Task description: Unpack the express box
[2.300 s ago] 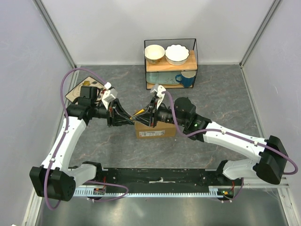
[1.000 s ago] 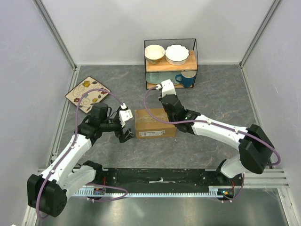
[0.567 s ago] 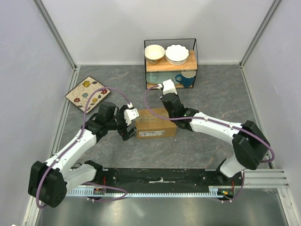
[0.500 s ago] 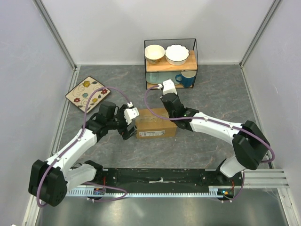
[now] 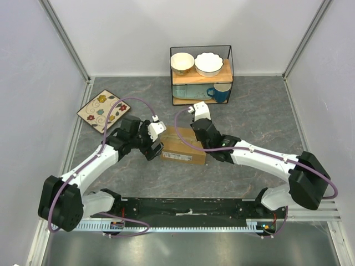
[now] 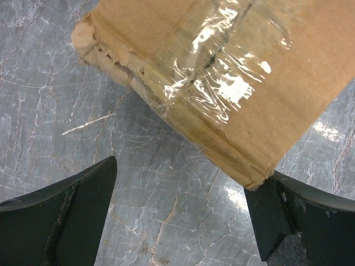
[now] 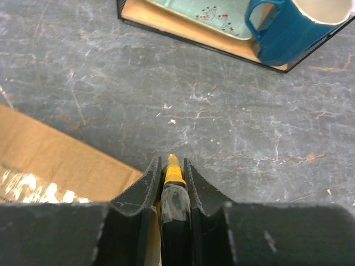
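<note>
Gaping wide, the left gripper (image 6: 180,176) faces the taped end of the express box (image 6: 222,83); the right gripper (image 7: 172,162) pinches a yellow utility knife (image 7: 173,191)

Bright, even overhead light on my feeds; shadows soft; just ahead of the left gripper (image 6: 180,177), tape (image 6: 222,83) on the express box (image 6: 150,22) glares white; the yellow knife (image 7: 173,174) inside the right gripper (image 7: 172,162) looks blurred.

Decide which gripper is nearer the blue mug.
Right. The right gripper, shut on a yellow knife, is over the far edge of the express box, facing the blue mug. The left gripper is open at the box's left end, farther off.
</note>
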### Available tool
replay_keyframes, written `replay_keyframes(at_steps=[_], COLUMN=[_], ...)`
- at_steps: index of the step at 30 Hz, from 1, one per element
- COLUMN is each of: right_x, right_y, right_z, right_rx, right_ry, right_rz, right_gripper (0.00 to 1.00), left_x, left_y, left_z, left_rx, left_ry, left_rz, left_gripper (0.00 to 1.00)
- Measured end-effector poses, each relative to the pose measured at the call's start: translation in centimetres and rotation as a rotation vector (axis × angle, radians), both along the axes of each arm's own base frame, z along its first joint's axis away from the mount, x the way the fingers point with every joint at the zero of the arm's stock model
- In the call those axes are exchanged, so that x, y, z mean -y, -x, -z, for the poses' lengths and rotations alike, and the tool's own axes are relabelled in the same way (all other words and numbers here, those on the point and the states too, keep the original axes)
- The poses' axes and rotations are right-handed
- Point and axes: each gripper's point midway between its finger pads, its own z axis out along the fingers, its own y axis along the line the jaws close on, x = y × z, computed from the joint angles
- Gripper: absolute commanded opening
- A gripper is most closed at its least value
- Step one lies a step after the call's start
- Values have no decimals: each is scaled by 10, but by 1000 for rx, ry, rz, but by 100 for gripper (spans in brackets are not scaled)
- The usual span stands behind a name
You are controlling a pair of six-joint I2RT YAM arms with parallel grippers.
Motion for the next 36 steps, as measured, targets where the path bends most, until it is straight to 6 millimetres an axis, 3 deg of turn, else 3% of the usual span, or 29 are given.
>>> replay_keyframes(at_steps=[15, 26, 32, 36], right_x=[-21, -37, -23, -16], right_y=[53, 105, 105, 95], right_z=[6, 12, 5, -18], right_rx=[-82, -134, -112, -59], right_ry=[-37, -56, -28, -8], right_rz=[-98, -145, -99, -57], right_gripper=[0, 0, 0, 0], left_x=[-6, -14, -15, -11], left_y=[-6, -29, -33, -21], left_z=[17, 0, -12, -25], left_rx=[-47, -12, -23, -64], left_ry=[-35, -2, 21, 42], left_rz=[-64, -133, -153, -121], left_gripper=[99, 99, 99, 99])
